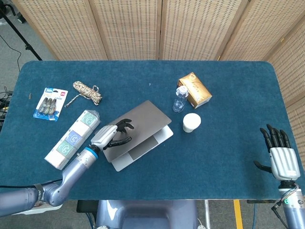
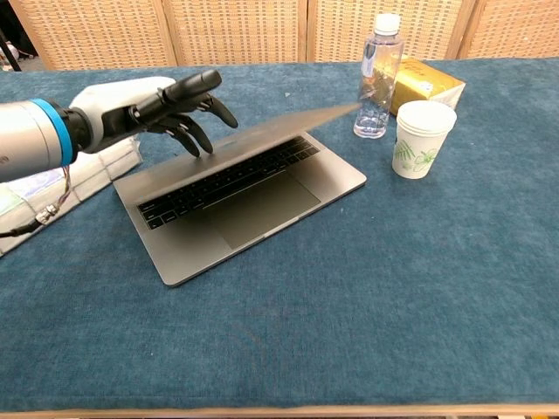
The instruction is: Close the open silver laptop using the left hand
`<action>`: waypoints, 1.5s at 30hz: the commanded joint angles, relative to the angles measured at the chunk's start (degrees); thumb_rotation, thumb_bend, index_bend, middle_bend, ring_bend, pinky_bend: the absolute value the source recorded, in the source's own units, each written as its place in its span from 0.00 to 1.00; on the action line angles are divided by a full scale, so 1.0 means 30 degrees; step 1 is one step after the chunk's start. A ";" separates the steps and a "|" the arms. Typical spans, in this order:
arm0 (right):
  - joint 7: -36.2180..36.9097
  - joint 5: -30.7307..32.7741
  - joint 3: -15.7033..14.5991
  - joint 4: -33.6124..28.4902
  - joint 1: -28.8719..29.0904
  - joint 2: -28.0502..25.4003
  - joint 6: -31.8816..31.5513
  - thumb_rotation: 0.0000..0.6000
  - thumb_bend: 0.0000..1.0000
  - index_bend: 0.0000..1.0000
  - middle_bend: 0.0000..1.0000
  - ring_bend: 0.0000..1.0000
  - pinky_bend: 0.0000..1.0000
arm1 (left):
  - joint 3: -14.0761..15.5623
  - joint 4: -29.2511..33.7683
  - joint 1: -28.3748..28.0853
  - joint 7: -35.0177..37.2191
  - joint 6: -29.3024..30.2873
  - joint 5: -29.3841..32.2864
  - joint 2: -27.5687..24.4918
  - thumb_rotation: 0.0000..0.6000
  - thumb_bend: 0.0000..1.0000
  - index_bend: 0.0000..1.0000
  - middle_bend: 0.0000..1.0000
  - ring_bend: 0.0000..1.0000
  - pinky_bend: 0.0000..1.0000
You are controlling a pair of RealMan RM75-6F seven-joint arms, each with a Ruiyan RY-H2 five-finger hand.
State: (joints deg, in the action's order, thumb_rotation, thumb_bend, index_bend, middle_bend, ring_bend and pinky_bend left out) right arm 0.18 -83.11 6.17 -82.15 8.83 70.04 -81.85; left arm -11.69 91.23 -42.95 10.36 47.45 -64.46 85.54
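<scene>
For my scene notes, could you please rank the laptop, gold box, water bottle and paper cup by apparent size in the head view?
1. laptop
2. gold box
3. water bottle and paper cup: look alike, unranked.

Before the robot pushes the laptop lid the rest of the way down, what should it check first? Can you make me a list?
1. Left hand on the lid: ok, fingertips rest on top of the laptop lid.
2. Lid fully shut: not ok, the chest view shows a gap with the keys visible.
3. Nothing lying on the keyboard: ok for the part visible; the area near the hinge is hidden, cannot tell.
4. Water bottle and paper cup clear of the lid: ok, both stand off to the side, apart from the laptop.
5. Right hand out of the way: ok, it is far off at the table edge, fingers spread, holding nothing.
</scene>
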 commanded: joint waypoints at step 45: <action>0.0490 -0.0252 0.0025 -0.0306 -0.0182 -0.0288 -0.0460 1.00 0.00 0.00 0.00 0.00 0.00 | 0.0269 0.0376 0.2968 -0.3613 0.6723 -0.3509 -0.2721 0.28 0.00 0.11 0.00 0.00 0.09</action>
State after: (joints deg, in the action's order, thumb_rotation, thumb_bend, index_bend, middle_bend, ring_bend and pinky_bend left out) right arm 1.57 -83.75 6.26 -82.99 8.32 69.22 -83.12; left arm -11.76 92.34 -36.45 2.05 64.51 -73.44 79.85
